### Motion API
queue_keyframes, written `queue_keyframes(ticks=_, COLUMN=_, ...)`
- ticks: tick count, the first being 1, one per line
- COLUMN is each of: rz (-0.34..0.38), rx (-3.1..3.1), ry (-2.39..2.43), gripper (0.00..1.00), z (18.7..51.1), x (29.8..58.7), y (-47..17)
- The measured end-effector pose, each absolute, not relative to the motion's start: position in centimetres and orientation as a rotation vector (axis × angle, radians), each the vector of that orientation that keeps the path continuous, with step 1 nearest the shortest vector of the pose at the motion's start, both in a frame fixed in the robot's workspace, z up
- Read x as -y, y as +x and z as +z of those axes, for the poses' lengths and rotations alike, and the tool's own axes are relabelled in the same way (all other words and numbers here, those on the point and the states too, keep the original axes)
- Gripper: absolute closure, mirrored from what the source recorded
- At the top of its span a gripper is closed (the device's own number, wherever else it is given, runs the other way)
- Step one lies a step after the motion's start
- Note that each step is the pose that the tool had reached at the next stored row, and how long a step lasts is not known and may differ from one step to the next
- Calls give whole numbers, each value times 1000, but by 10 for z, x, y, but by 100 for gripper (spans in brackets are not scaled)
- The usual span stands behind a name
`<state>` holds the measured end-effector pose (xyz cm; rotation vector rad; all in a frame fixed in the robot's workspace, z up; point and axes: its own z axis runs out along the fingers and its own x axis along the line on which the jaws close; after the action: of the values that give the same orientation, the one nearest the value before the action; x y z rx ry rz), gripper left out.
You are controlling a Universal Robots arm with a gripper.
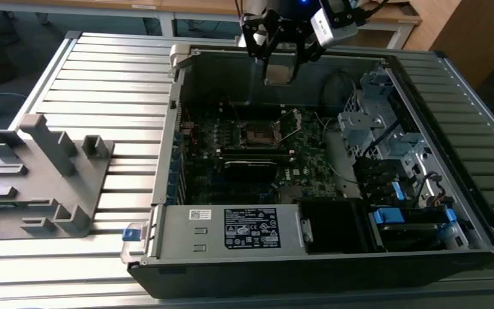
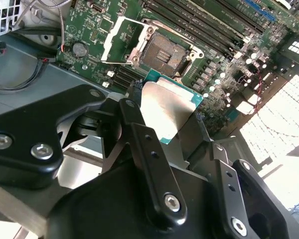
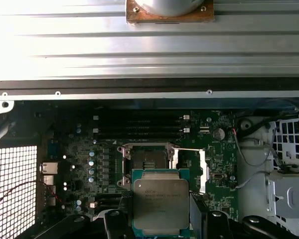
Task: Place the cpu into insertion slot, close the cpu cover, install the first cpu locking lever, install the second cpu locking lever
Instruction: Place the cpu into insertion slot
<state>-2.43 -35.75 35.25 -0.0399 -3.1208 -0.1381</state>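
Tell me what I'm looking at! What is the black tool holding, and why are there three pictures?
A robot is working on an open computer case lying on a slatted metal table. The exterior view comes from a camera off the arm; both wrist views come from cameras riding on the arm. The black tool at the arm's end pinches the cpu, a small flat silver chip, above the green board. Below waits the insertion slot, a dark square socket. Its cpu cover, a thin metal frame, is flipped open beside it. A grey plastic rack stands on the table at the exterior view's left.
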Motion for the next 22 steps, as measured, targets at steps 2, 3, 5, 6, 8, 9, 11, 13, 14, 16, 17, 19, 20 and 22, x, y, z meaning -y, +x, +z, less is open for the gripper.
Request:
queue_keyframes(ticks=2, rz=-138, rx=3121, ry=-40, gripper=46, z=352, x=358, y=-24)
queue_keyframes(ticks=3, rz=-138, rx=3121, ry=-40, gripper=46, z=352, x=358, y=-24)
queue_keyframes(ticks=5, rz=-139, rx=3121, ry=-40, gripper=46, z=350, x=358, y=-25)
queue_keyframes(ticks=6, rz=-138, rx=3121, ry=-40, gripper=46, z=349, x=358, y=-25)
queue_keyframes(ticks=8, rz=-138, rx=3122, ry=-40, gripper=46, z=345, x=358, y=-25)
queue_keyframes(ticks=9, rz=-137, rx=3122, ry=-40, gripper=46, z=343, x=358, y=-26)
queue_keyframes(ticks=11, rz=-136, rx=3122, ry=-40, gripper=46, z=340, x=358, y=-27)
queue_keyframes(ticks=13, rz=-135, rx=3122, ry=-40, gripper=46, z=337, x=358, y=-29)
queue_keyframes(ticks=14, rz=-135, rx=3122, ry=-40, gripper=46, z=335, x=358, y=-29)
queue_keyframes(ticks=16, rz=-134, rx=3122, ry=-40, gripper=46, z=332, x=358, y=-30)
queue_keyframes(ticks=17, rz=-133, rx=3122, ry=-40, gripper=46, z=330, x=358, y=-30)
queue_keyframes(ticks=19, rz=-133, rx=3122, ry=-40, gripper=46, z=327, x=358, y=-31)
queue_keyframes(ticks=20, rz=-132, rx=3122, ry=-40, gripper=46, z=327, x=358, y=-31)
queue_keyframes(ticks=22, rz=-132, rx=3122, ry=-40, gripper=46, z=327, x=358, y=-31)
